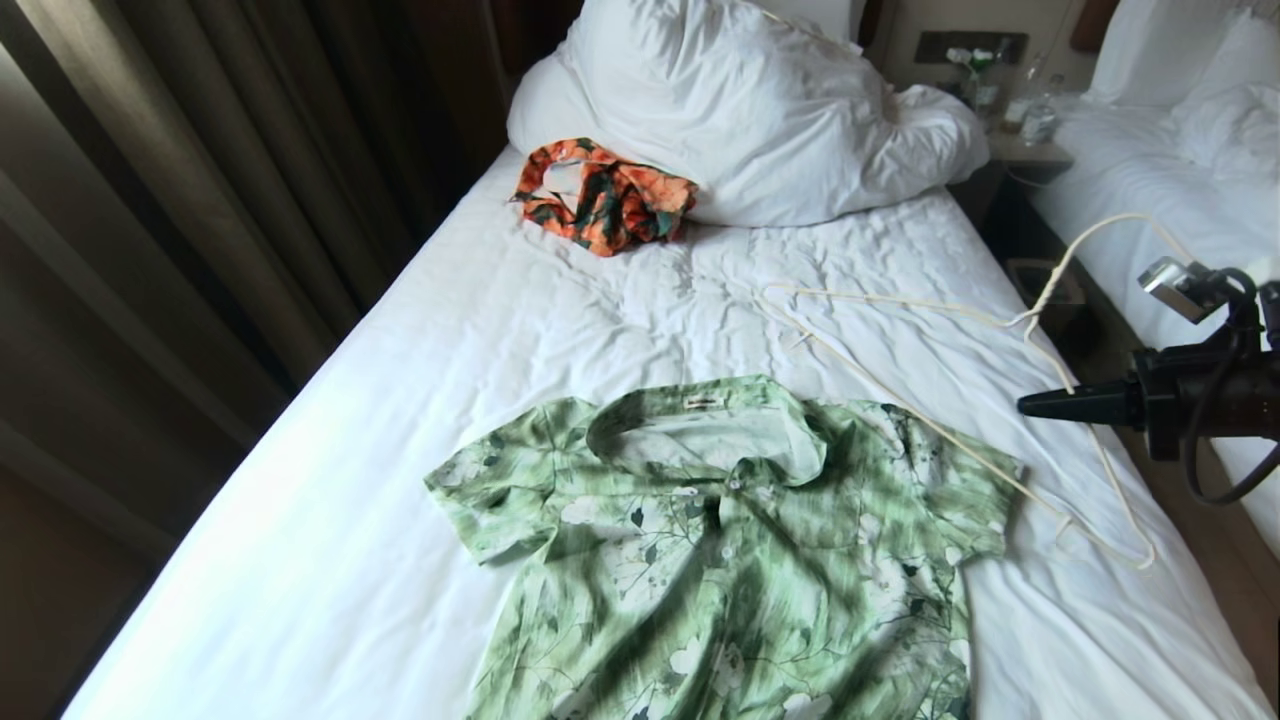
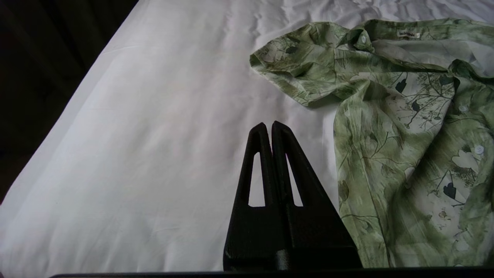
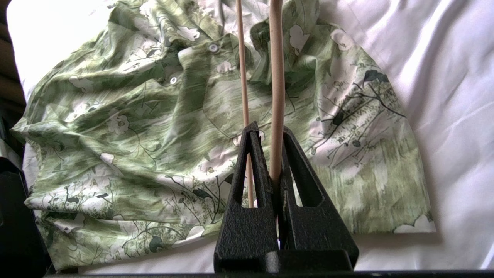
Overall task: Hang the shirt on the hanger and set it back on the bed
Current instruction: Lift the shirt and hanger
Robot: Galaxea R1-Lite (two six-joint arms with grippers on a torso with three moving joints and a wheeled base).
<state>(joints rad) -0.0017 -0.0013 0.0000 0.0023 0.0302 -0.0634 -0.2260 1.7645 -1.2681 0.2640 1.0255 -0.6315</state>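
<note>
Wrinkled white sheets are covering the bed (image 1: 400,420), where one shirt (image 1: 740,540) is lying flat with its collar toward the pillow (image 1: 740,110), buttoned front up. One hanger (image 1: 1040,330) is sloping across the mattress at the robot's right, its lower bar crossing the shirt's right shoulder and sleeve. The right gripper (image 3: 272,135) is pinching the hanger's thicker rod between its closed fingers and is hovering beside the bed's right edge, so the shirt is lying to its left. The hanger's long axis is running diagonally away from that gripper toward the collar. The left gripper (image 2: 269,127) is sitting closed and empty over bare sheet, just beside the shirt's left sleeve. One orange garment (image 1: 605,195) is resting against the pillow.
</note>
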